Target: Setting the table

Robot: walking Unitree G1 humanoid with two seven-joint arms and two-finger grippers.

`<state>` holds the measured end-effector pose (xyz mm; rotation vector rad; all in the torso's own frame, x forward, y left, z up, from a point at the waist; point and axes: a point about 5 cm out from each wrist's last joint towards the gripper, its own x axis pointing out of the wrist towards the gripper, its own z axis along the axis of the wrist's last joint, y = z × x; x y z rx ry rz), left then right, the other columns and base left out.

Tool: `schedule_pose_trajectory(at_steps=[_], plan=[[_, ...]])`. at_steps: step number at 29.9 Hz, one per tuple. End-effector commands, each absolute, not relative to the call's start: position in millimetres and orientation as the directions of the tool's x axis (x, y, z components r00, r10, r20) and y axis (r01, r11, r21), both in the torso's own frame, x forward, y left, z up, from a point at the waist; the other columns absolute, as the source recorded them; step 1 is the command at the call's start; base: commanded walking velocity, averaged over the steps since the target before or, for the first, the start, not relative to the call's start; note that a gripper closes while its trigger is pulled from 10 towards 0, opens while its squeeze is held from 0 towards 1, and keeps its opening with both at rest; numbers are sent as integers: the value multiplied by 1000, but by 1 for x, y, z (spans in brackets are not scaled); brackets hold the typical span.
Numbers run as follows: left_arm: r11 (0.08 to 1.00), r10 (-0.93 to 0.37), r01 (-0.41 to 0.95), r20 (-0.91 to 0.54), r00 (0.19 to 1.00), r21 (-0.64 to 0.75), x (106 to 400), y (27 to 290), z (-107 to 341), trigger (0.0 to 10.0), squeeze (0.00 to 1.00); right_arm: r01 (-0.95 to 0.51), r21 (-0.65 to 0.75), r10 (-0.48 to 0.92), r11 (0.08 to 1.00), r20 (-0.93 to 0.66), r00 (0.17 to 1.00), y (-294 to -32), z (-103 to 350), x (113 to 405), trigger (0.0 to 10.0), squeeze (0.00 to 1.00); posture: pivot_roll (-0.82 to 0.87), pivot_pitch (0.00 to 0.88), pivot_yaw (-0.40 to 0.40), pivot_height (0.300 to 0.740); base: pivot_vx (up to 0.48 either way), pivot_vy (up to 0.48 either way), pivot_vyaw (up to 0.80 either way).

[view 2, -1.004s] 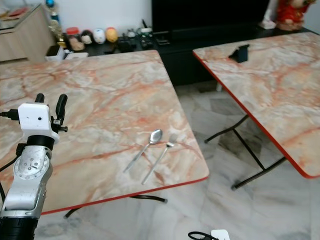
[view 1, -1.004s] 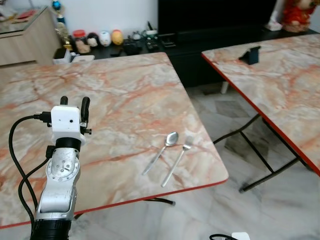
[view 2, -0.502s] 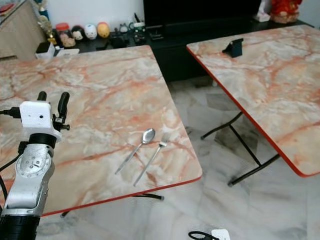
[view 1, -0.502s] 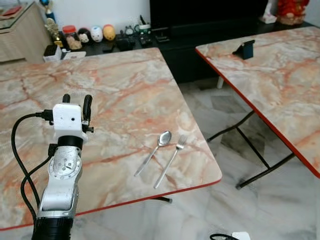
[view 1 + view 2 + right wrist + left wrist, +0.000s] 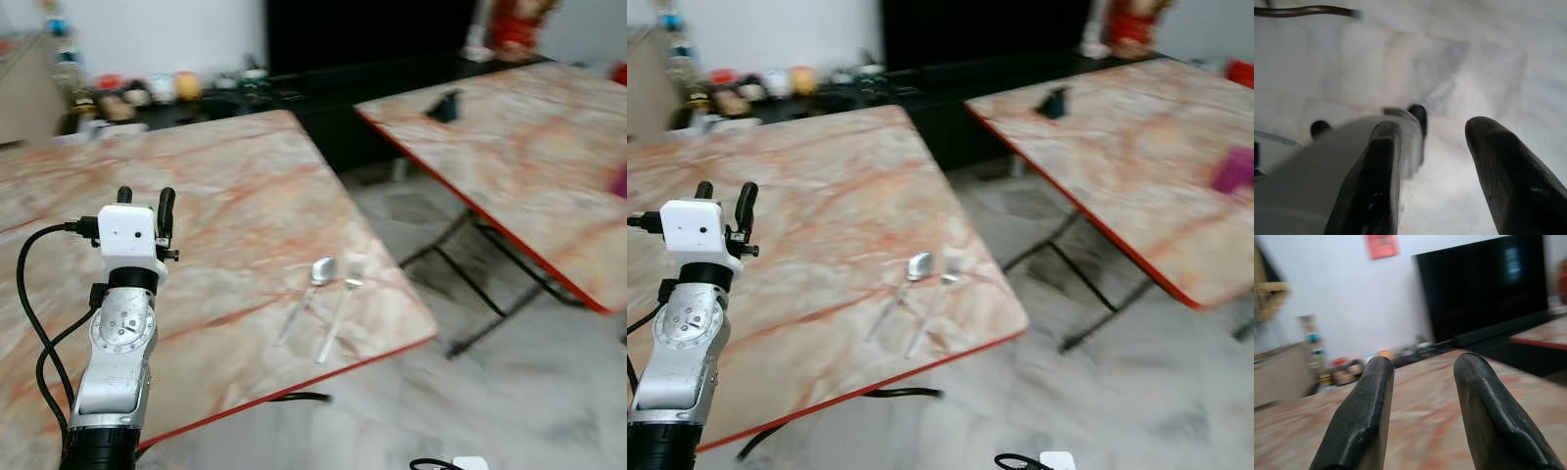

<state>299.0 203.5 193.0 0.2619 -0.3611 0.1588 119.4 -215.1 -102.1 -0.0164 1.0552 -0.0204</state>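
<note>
A spoon [image 5: 312, 282] and fork [image 5: 341, 304] lie side by side at centre frame, near the marble table's [image 5: 225, 196] red edge. The left gripper [image 5: 143, 201], fingers apart and empty, stands at left (right gripper [image 5: 1435, 171] parted too, over the floor). Likely between placements; the next piece needs fetching.

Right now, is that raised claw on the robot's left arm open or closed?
Open. The left gripper is raised above the marble table, and the left wrist view shows its two black fingers apart with nothing between them.

A metal spoon [image 5: 315, 281] and metal fork [image 5: 341, 304] are laid side by side near the front corner of the red-edged, marble-patterned surface [image 5: 225, 206]. A small dark stand [image 5: 446, 105] is seen on the second marble surface [image 5: 529, 166].
</note>
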Motion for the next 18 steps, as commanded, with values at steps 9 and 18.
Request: schedule_pose_trajectory(at_steps=[9,18], plan=[[957,106,-196,372,922,212,302,204,197,10000,0,18,-21,-28,1000,-866,499,-215,-101,123,10000,0,-13,0,39,732,0,0,-649],[955,99,-196,382,919,224,302,204,200,10000,0,14,-22,-26,1000,-866,500,-215,-101,123,10000,0,-9,0,40,732,0,275,-626]])
